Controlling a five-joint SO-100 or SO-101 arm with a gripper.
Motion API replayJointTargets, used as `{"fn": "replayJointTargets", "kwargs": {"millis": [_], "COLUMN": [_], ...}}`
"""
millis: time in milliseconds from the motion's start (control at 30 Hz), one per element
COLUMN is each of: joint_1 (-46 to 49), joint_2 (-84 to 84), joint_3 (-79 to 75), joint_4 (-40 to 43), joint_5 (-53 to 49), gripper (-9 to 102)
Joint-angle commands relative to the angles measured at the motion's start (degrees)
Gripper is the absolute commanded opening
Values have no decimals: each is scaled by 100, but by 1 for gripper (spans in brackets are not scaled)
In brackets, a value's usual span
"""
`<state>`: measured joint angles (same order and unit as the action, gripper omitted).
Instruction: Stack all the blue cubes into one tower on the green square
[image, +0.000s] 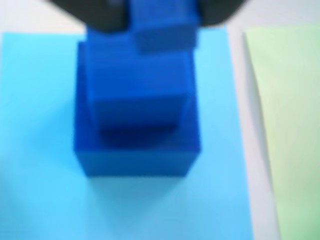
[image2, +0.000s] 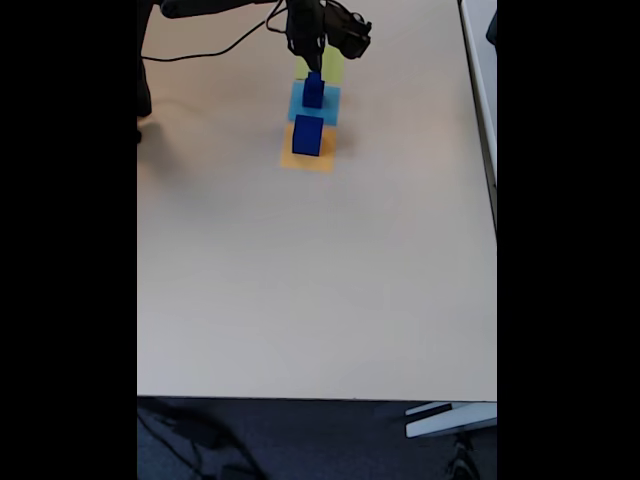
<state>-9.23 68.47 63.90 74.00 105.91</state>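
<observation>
In the wrist view a stack of blue cubes stands on the light-blue square (image: 40, 150): a large cube (image: 137, 152) with a medium cube (image: 135, 85) on it. A small blue cube (image: 165, 27) sits at the top of the stack, flanked closely on both sides by the dark fingers of my gripper (image: 165, 15), which is shut on it. Whether this cube rests on the medium one is unclear. The green square (image: 290, 125) lies bare to the right. In the fixed view my gripper (image2: 314, 72) hangs over the stack (image2: 314, 92), and another big blue cube (image2: 307, 135) stands on the orange square (image2: 322, 160).
The three coloured squares lie in a row near the table's far edge in the fixed view, the green square (image2: 331, 66) farthest, under the arm. A black cable (image2: 200, 52) runs to the left of the arm. The table's right edge (image2: 494, 200) is far off.
</observation>
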Motion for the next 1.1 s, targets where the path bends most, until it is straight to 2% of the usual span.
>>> {"fn": "replayJointTargets", "kwargs": {"millis": [0,1067], "joint_1": [18,123], "joint_2": [105,185], "joint_3": [26,229], "joint_4": [-193,-299], "joint_5": [35,-176], "gripper": [0,1]}}
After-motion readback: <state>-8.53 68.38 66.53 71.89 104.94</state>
